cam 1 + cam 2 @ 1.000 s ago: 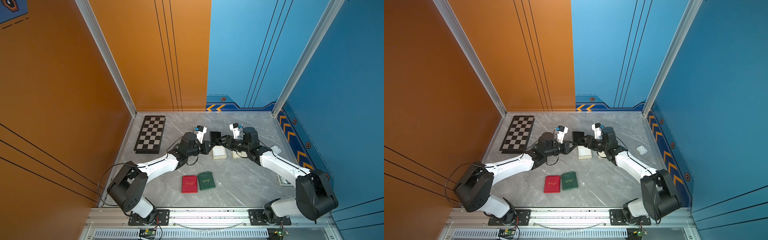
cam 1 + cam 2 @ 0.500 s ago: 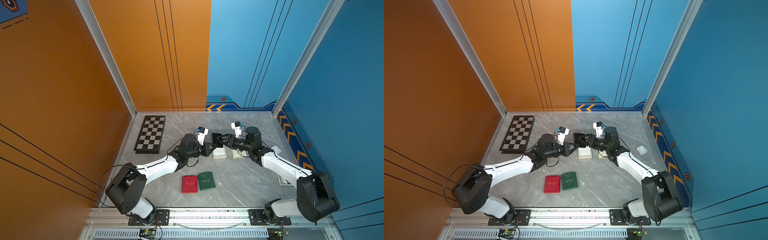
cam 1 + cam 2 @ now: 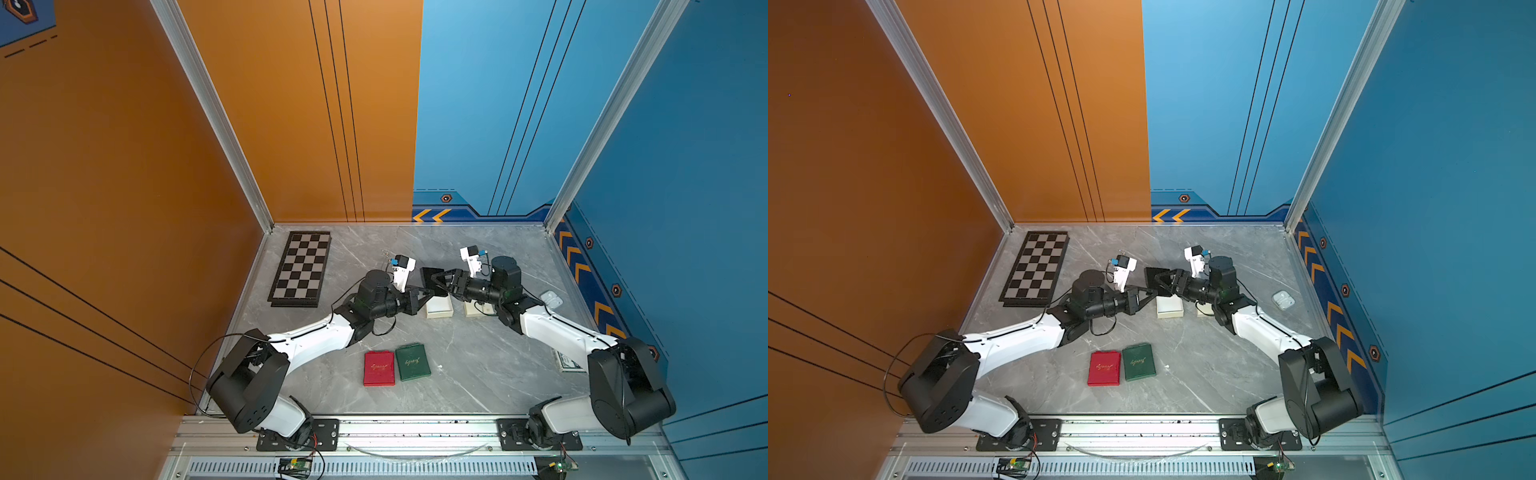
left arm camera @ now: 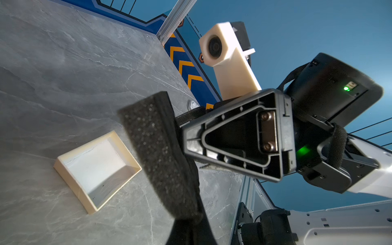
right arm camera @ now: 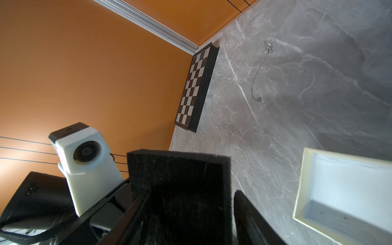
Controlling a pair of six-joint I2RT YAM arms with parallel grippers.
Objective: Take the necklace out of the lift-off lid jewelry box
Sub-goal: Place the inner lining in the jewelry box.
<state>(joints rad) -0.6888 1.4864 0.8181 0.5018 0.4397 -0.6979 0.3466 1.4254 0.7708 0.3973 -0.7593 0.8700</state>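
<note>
I have both arms meeting in mid-air over the grey marble table point(image 3: 478, 374). The open cream jewelry box point(image 3: 439, 316) sits on the table just below the fingertips. My left gripper point(image 3: 426, 293) is pressed together on the edge of the black foam insert point(image 3: 430, 275). The right gripper point(image 3: 441, 283) has its fingers point(image 5: 246, 212) spread either side of the same insert, with a sliver of table showing beside one. The necklace point(image 5: 257, 71) lies stretched out on the table, outside the box. It is well apart from both pairs of fingertips, on the left gripper's side.

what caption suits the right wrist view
foam insert up close; necklace lies on the table, open box empty, chessboard by the wall
</note>
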